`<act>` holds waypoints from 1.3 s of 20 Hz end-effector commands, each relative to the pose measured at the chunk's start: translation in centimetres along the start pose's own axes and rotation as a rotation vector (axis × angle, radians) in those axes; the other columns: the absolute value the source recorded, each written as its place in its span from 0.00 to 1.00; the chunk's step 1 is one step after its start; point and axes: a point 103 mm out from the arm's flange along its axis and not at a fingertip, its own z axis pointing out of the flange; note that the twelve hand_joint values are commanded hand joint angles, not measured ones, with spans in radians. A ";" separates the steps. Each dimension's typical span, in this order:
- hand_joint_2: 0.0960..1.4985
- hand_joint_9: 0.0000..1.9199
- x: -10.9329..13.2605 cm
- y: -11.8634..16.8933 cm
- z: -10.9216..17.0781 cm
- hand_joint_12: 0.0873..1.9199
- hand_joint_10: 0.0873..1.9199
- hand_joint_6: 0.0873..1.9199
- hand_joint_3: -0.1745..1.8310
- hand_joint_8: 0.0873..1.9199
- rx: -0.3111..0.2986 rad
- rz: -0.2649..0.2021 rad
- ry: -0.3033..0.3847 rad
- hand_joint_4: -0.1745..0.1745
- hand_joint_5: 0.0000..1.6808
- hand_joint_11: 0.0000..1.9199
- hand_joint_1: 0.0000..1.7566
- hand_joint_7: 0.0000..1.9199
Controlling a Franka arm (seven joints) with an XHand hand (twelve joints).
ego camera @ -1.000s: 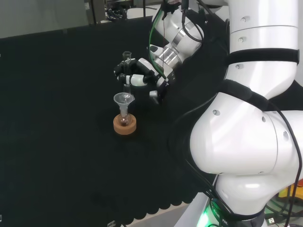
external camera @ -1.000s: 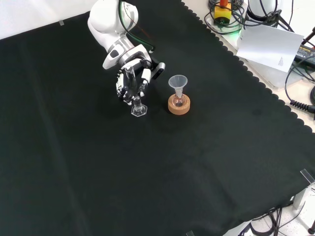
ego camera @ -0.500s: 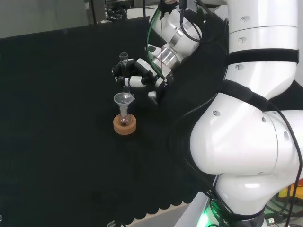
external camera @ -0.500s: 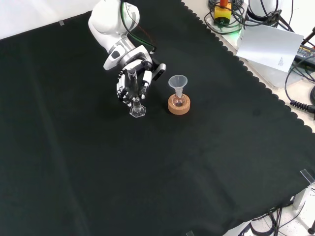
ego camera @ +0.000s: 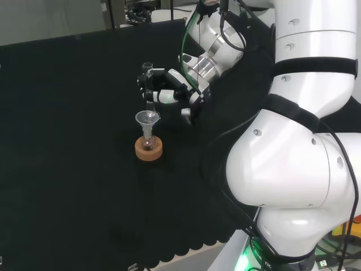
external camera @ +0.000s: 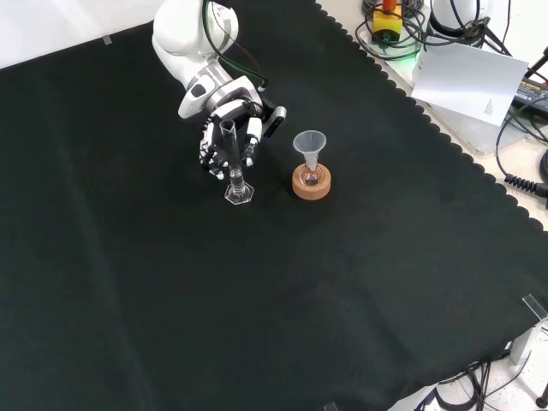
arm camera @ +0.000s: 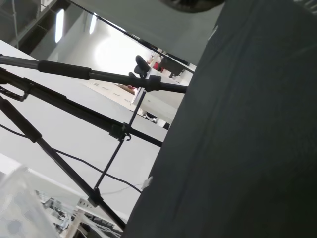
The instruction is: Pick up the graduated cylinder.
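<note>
The graduated cylinder (external camera: 235, 167) is a slim clear tube with a hexagonal foot, upright in the front view. My black and white hand (external camera: 224, 137) has its fingers curled round the tube's upper part. In the head view the cylinder (ego camera: 149, 84) rises just behind the funnel, with the hand (ego camera: 169, 91) gripping it from the right. Its foot rests on the black cloth (external camera: 257, 282).
A small flask with a clear funnel (external camera: 309, 147) stands in a cork ring (external camera: 311, 183) just right of the cylinder in the front view. White paper (external camera: 471, 81) and cables lie beyond the cloth's scalloped edge at the right. A tripod (arm camera: 99, 119) fills the wrist view.
The hand, shut on the cylinder, has hardly moved; the cylinder has stayed almost still in both views. The funnel and flask have stayed in place.
</note>
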 end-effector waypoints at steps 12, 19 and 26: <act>0.62 0.48 -0.6 -0.6 0.3 0.57 0.09 0.36 0.00 0.26 0.008 -0.010 0.104 0.46 0.39 0.36 0.66 0.37; 0.64 0.49 -0.5 -0.7 0.2 0.57 0.10 0.36 0.00 0.26 0.003 -0.013 0.107 0.46 0.40 0.37 0.67 0.37; 0.75 0.55 -0.3 -0.7 -0.1 0.53 0.12 0.46 0.04 0.30 -0.020 0.007 0.052 0.27 0.53 0.46 0.66 0.45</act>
